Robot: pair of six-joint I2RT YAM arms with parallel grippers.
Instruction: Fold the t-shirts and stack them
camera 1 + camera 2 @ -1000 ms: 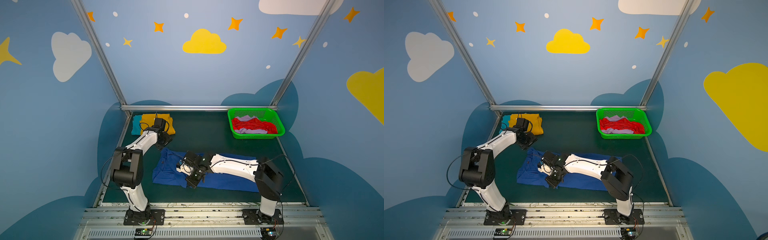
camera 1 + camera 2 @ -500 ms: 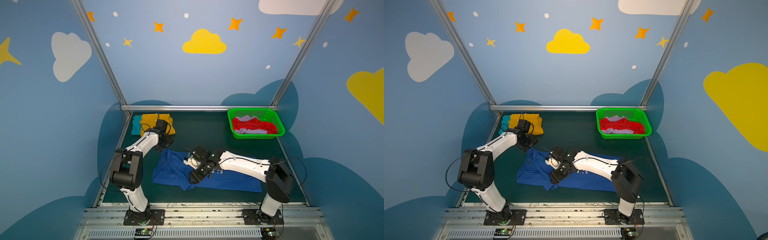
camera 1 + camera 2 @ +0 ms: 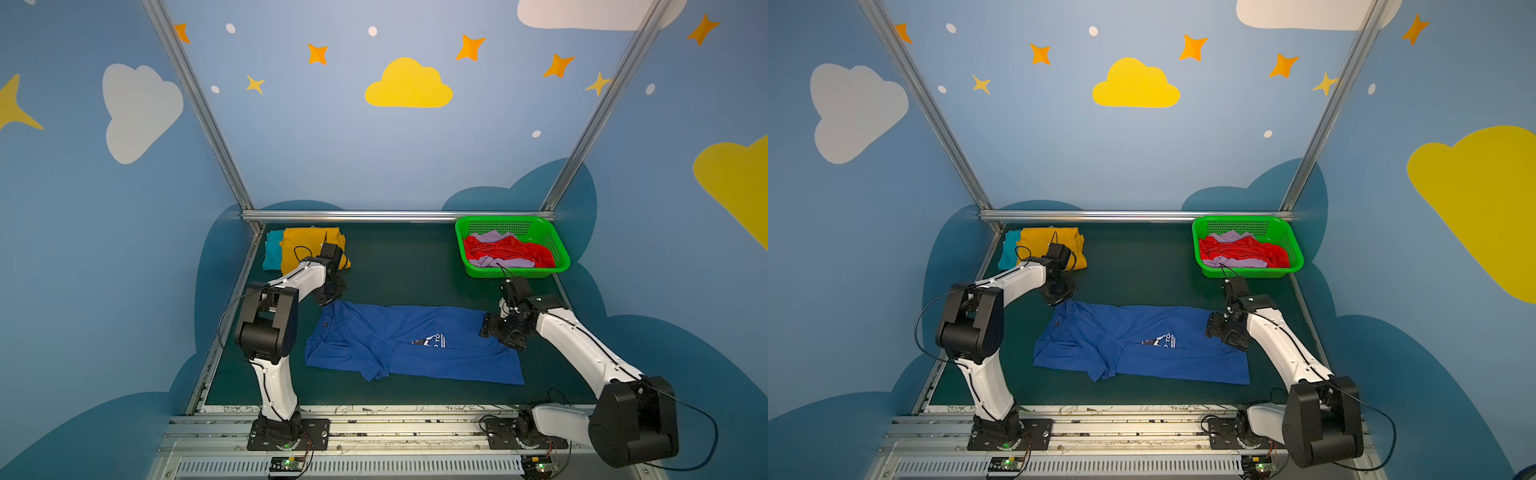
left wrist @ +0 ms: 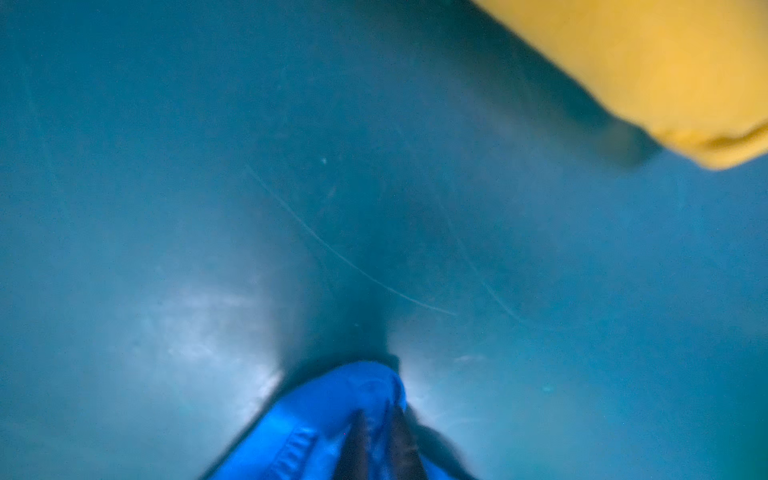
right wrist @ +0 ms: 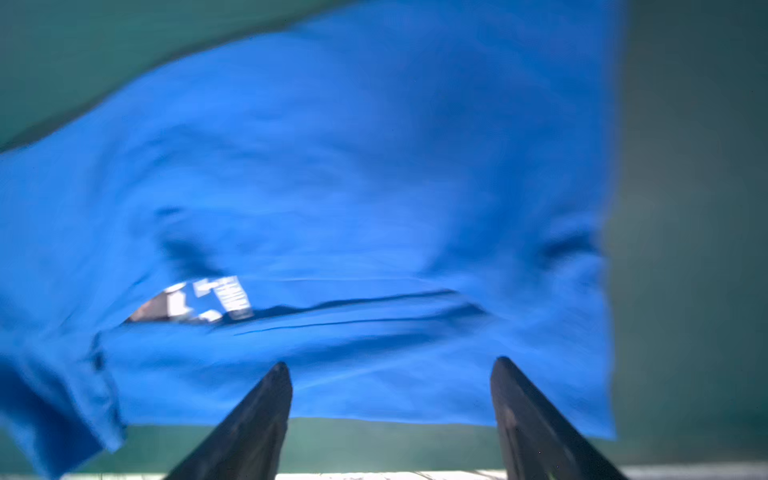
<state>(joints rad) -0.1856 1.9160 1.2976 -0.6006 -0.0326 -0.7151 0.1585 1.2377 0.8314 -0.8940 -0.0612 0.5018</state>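
A royal blue t-shirt (image 3: 374,332) (image 3: 1100,332) lies spread on the dark green table, partly folded, and a bit of its white graphic (image 3: 430,340) shows. My left gripper (image 3: 332,296) (image 3: 1061,298) sits at the shirt's far left corner. In the left wrist view it (image 4: 380,415) is shut on a pinch of blue cloth (image 4: 332,399). My right gripper (image 3: 494,332) (image 3: 1219,330) is over the shirt's right end. In the right wrist view it (image 5: 390,363) stands open above the blue t-shirt (image 5: 332,166), with nothing between its fingers.
A folded mustard yellow tee (image 3: 309,249) (image 4: 665,62) lies on a teal tee (image 3: 272,249) at the back left, just behind my left gripper. A green mesh basket (image 3: 511,224) at the back right holds a red tee (image 3: 507,251) and a lilac tee (image 3: 494,237).
My right gripper has opened and moved from the middle of the blue shirt to its right end. My left gripper has shut on the shirt's far left corner.
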